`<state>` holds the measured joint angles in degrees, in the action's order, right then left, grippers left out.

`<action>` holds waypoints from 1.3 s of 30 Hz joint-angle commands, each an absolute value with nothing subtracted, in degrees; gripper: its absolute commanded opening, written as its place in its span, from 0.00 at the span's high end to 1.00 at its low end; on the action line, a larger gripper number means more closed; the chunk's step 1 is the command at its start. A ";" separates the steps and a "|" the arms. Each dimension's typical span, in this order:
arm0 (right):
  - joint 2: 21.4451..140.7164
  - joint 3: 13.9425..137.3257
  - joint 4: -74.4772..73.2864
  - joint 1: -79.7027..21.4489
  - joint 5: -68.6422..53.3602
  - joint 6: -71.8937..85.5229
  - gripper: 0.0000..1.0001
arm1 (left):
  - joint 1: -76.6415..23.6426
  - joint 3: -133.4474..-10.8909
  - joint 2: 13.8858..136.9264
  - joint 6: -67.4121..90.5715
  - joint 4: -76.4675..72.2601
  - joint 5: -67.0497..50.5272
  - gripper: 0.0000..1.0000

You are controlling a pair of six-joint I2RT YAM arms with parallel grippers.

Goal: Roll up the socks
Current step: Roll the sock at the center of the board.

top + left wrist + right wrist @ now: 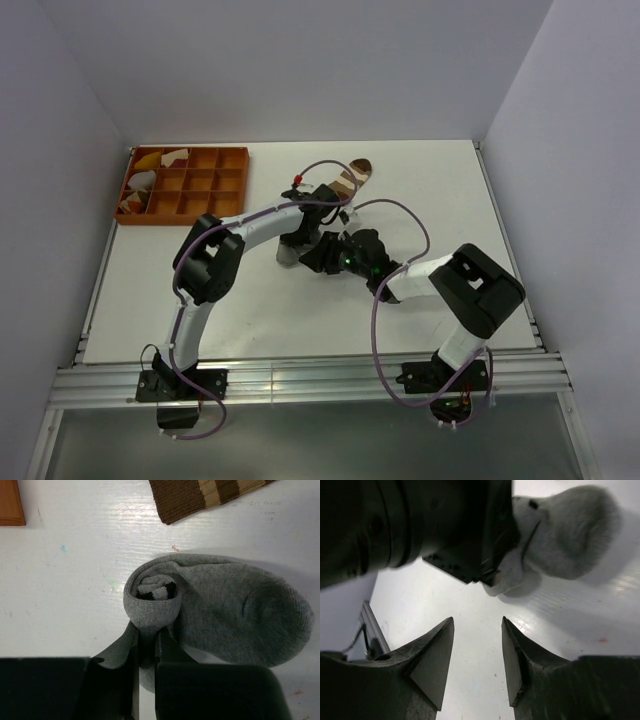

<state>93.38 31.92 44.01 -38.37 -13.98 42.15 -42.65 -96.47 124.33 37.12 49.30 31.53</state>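
Note:
The grey sock (235, 615) lies on the white table, its cuff end rolled into a coil with the dark-striped cuff at the centre. My left gripper (147, 630) is shut on that rolled end. The brown sock (200, 495) with pale stripes lies flat just beyond it, apart from the grey one; the top view shows the brown sock (350, 178) at the back centre. My right gripper (477, 622) stands open over bare table with nothing between its fingers, just short of the left gripper's body (445, 525) and the grey sock (570, 535).
An orange compartment tray (185, 185) with yellow and white cloth pieces stands at the back left; its corner (10, 502) shows in the left wrist view. Both arms meet at the table's middle (320, 250). Purple cables loop over the arms.

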 commanded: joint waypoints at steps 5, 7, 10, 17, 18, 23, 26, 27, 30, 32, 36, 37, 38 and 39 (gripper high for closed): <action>97.20 34.28 53.00 -43.06 -9.51 32.89 0.44 | -40.87 -92.73 129.73 37.88 45.27 18.29 0.84; 97.82 34.71 53.09 -44.03 -8.09 31.38 0.43 | -40.43 -92.03 129.20 37.88 44.39 16.44 0.83; 99.22 35.68 53.35 -45.00 -5.54 28.92 0.42 | -39.82 -91.41 128.85 37.79 43.77 14.95 0.81; 102.47 39.72 49.75 -48.51 1.83 21.55 0.42 | -38.50 -89.74 127.53 37.71 42.19 11.43 0.73; 102.83 40.07 49.40 -48.95 2.63 20.92 0.42 | -38.32 -89.74 127.36 37.71 42.10 11.25 0.73; 105.02 43.24 46.68 -50.97 8.06 18.81 0.42 | -37.97 -89.30 127.09 37.53 41.84 10.28 0.73; 106.08 44.47 45.62 -51.68 10.72 18.11 0.42 | -37.79 -89.03 126.83 37.62 41.40 9.93 0.73; 106.43 45.17 44.75 -51.85 11.24 18.11 0.42 | -37.79 -88.86 126.74 37.62 41.31 9.58 0.73; 107.66 47.02 42.80 -52.47 15.18 18.37 0.42 | -37.62 -88.77 126.48 37.62 41.13 9.14 0.73; 108.45 47.46 42.45 -52.82 16.08 18.28 0.43 | -37.53 -88.68 126.30 37.62 40.96 8.70 0.73; 110.21 48.69 41.48 -53.17 16.44 18.28 0.44 | -37.27 -88.07 125.69 37.35 40.17 7.21 0.73; 110.56 49.04 41.31 -53.17 16.17 18.19 0.44 | -37.09 -87.63 125.51 37.35 39.64 6.51 0.73; 111.18 49.30 40.79 -53.17 16.17 18.19 0.44 | -37.09 -87.28 124.90 37.27 39.38 5.98 0.73; 111.62 49.48 40.69 -53.17 16.08 18.19 0.45 | -37.00 -86.93 124.63 37.35 38.94 5.45 0.73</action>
